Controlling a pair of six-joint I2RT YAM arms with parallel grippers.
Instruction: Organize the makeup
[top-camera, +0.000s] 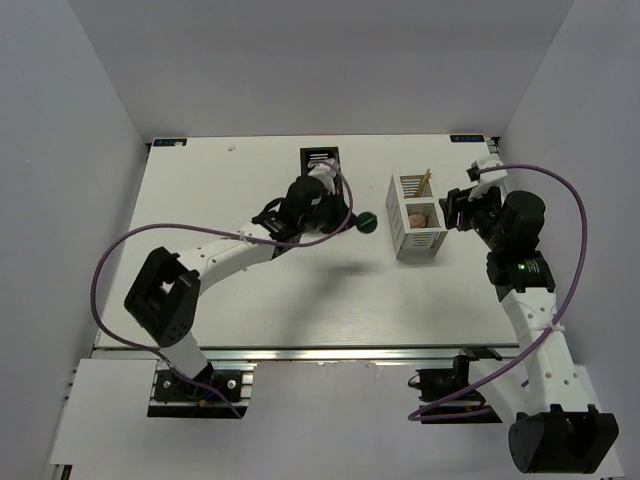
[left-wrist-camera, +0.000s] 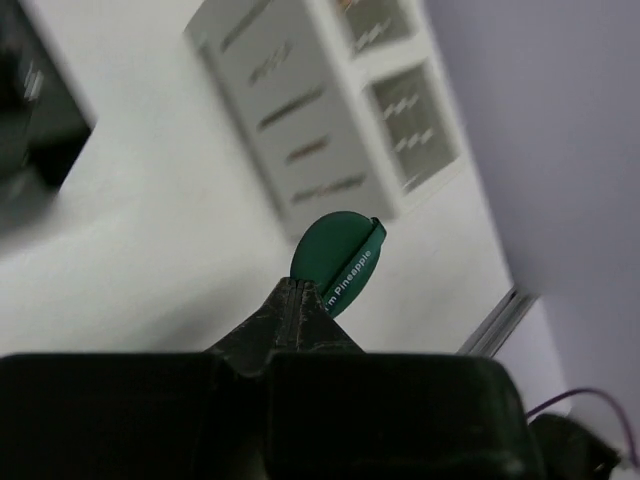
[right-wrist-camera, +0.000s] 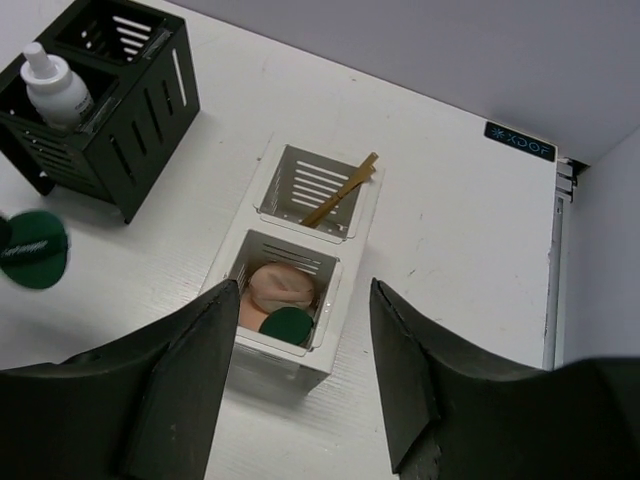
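Where left gripper (left-wrist-camera: 303, 300) fingers pinch together, dark green disc (left-wrist-camera: 338, 260) clamped by edge, held above table (top-camera: 200, 180), near centre of top view, just left of white organizer box (top-camera: 418, 243). Right gripper (right-wrist-camera: 305, 375) fingers spread wide, holding nothing, above that box. Near compartment: peach puff (right-wrist-camera: 280, 285), second green disc (right-wrist-camera: 290, 326). Far compartment: tan stick (right-wrist-camera: 340, 190). Black organizer box (right-wrist-camera: 150, 110) upper left of right wrist view, white bottle (right-wrist-camera: 55, 90) inside.

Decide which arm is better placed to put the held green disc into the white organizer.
Left: the left gripper is shut on the green disc beside the white organizer; the right gripper hangs open and empty.
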